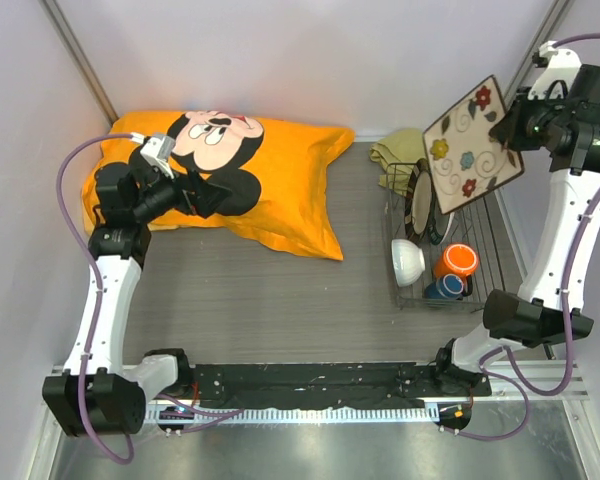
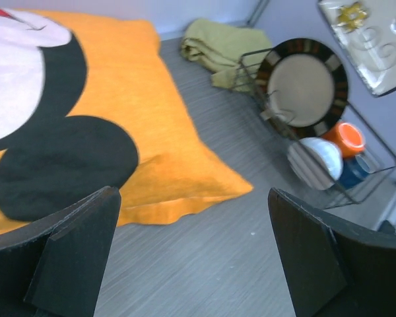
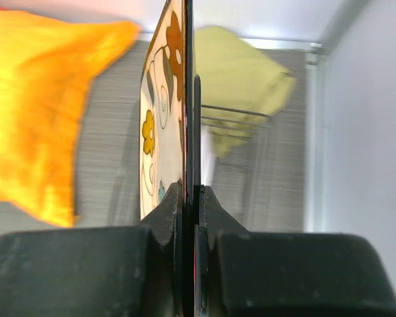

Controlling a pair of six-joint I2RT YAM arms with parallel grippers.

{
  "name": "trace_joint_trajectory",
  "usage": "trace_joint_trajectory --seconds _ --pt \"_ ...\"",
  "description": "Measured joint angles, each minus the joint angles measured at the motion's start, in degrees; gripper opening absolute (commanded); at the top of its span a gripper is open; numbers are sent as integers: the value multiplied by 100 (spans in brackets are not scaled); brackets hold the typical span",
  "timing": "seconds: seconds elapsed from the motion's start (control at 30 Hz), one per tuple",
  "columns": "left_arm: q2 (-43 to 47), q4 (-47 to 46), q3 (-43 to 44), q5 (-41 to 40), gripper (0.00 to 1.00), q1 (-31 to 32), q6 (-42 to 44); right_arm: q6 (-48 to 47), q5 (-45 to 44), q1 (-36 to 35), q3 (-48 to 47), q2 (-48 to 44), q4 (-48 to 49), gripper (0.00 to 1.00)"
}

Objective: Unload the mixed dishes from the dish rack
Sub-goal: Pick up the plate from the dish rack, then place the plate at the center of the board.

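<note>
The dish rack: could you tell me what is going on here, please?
The right end effector is shut on the square cream floral plate, held above the dark metal wire dish rack. A round brown dark-rimmed plate, white bowl, orange mug and small dark-blue cup sit inside. The left end effector hangs open over the orange pillow.

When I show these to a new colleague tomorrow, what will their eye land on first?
Probably the big orange pillow with its cartoon mouse, lying at the far left. Next, the square cream floral plate, pinched at its edge by the right gripper and held in the air above the dish rack on the right.
</note>
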State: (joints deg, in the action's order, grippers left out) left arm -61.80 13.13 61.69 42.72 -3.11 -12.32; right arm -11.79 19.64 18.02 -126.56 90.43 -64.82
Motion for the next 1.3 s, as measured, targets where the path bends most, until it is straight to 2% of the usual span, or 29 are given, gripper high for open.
trace_joint_trajectory --seconds 0.2,0.4,0.57,0.77,0.97,1.3 --pt "-461 -420 146 595 100 186 -846 374 439 -1014 461 -120 348 1" --pt "-975 -625 238 793 98 713 -1342 673 815 -2164 737 -114 671 1" --pt "-1263 -754 459 953 97 1185 -1537 977 1364 -2522 750 -114 997 1" --pt "-1499 -951 621 1047 97 1419 -1541 1226 1910 -2645 1019 -114 1423 1" --pt "-1635 -750 1292 1099 97 1460 -813 1165 2052 -2953 1401 -116 1423 1" --pt "-1978 632 2549 1366 95 1661 1152 1045 2140 -3646 1961 -120 1381 1"
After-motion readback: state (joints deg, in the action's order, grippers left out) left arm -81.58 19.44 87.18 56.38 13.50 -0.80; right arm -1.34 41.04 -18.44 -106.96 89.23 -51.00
